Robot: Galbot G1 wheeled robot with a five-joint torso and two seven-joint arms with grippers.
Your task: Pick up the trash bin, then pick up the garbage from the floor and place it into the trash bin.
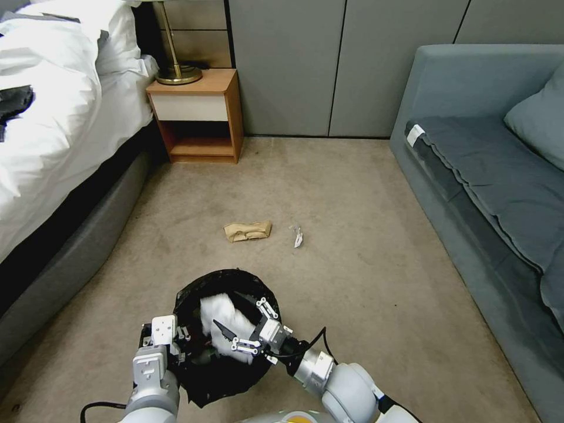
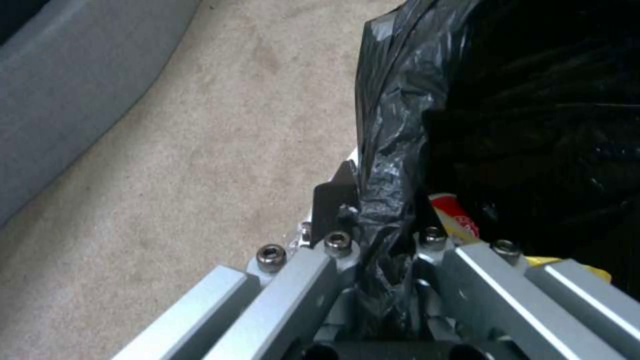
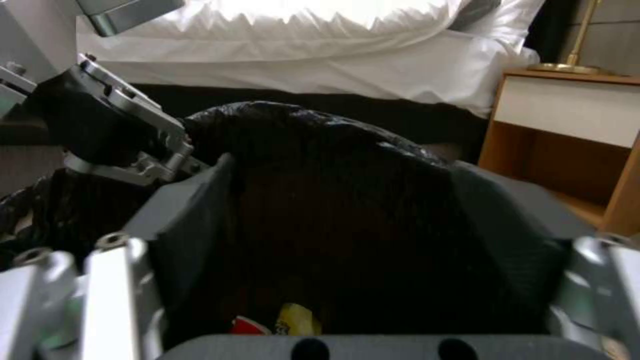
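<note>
From the head camera I see the trash bin low in front of me on the carpet, its black liner bunched round the rim. My left gripper sits at the bin's left rim, clamped onto the liner there. My right gripper hangs over the bin's mouth with its fingers spread apart, and a white tissue, let go, is falling into the bin below them. Farther out on the carpet a brown paper bag lies flat, with a small white scrap just beside it, both well apart from either gripper. In the left wrist camera my fingers pinch a fold of the black liner, and past them, down inside the bin, I can make out a red-and-white carton and a bit of yellow wrapper. In the right wrist camera my two dark fingers stand wide apart over the bin's dark inside; the carton and yellow wrapper lie at the bottom, and the left gripper holds the far rim.
</note>
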